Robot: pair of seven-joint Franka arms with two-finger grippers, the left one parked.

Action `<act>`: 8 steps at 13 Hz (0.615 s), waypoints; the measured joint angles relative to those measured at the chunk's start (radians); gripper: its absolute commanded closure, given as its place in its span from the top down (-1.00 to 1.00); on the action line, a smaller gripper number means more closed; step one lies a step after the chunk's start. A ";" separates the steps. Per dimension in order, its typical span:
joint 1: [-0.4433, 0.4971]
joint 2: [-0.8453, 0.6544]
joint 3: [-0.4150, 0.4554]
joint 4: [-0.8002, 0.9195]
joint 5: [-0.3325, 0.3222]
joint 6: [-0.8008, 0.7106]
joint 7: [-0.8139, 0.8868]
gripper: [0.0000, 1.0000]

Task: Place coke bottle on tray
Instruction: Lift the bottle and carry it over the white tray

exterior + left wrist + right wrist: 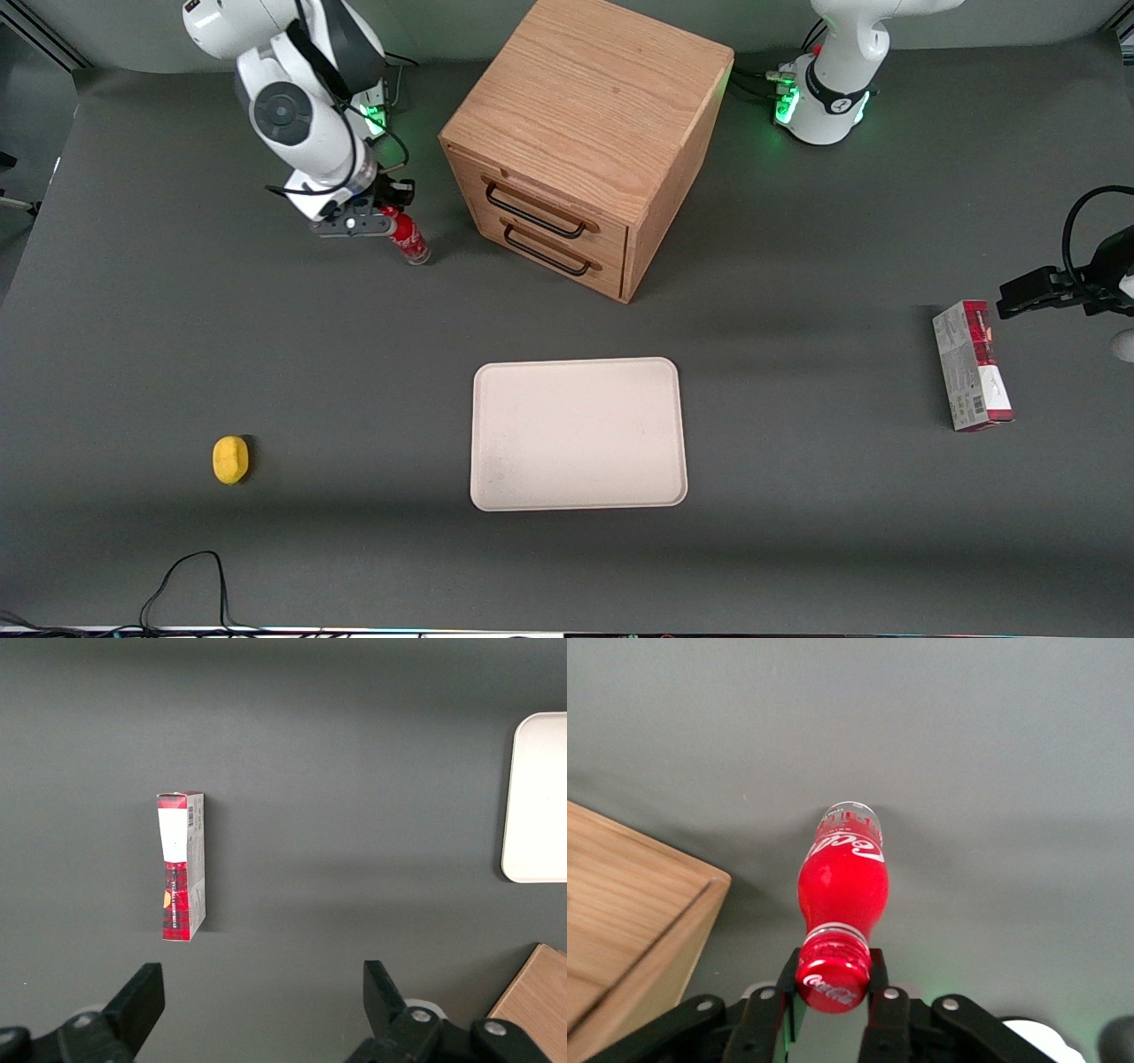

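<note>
The coke bottle [408, 237] [842, 881], slim and red with a white script logo and a clear base, leans slightly, with its base at or just above the grey table. My right gripper [387, 213] [833, 973] is shut on its red cap, one finger pressing each side. Bottle and gripper are beside the wooden cabinet, toward the working arm's end of the table. The cream-white tray [578, 434] [540, 797] lies flat and bare, nearer the front camera than the cabinet, well apart from the bottle.
A wooden cabinet [585, 133] [629, 912] with two black-handled drawers stands close beside the bottle. A small yellow object [230, 460] lies nearer the front camera. A red-and-white carton [972, 365] [182, 866] lies toward the parked arm's end.
</note>
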 measured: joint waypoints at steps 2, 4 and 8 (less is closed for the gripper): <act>-0.004 0.066 -0.040 0.194 -0.006 -0.128 -0.003 -1.00; -0.016 0.201 -0.061 0.446 -0.006 -0.272 -0.004 -1.00; -0.106 0.510 -0.068 0.946 0.034 -0.500 -0.021 -1.00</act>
